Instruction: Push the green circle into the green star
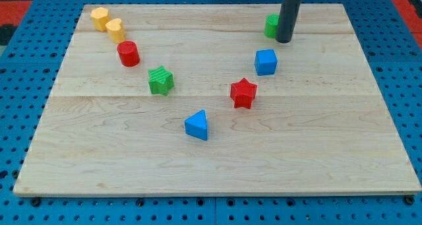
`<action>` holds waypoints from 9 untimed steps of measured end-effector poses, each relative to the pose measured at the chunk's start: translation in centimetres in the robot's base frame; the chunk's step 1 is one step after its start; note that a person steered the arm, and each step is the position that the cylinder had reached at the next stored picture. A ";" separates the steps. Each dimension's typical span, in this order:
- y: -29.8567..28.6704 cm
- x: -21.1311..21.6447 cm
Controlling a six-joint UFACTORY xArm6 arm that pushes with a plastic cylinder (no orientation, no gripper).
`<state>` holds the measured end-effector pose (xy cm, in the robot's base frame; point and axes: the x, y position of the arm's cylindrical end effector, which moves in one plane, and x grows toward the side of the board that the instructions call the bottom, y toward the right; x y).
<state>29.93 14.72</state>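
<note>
- Tip (284,40) (no gripper on this rod, nothing held) touching green circle (271,26), on its right.
- Green star (160,80) well left and below; push barely begun.

The table (217,165) is pale wood with light grain lines running across it, sitting on a blue pegboard (26,66) dotted with holes. Blocks: two yellow ones, a yellow hexagon (99,18) and a yellow heart (115,30), plus a red cylinder (128,53), green star (160,80), red star (243,92), blue cube (266,62) and a blue triangle (196,125). The green circle (271,26) is bright green, and the rod (291,10) is dark grey, nearly black.
</note>
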 end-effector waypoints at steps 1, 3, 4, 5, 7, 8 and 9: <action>4.4 -1.7; 0.6 -7.2; -2.1 -6.8; -3.1 -6.7; -3.1 -6.7; 1.0 -6.7; -1.7 -1.5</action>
<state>28.47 13.00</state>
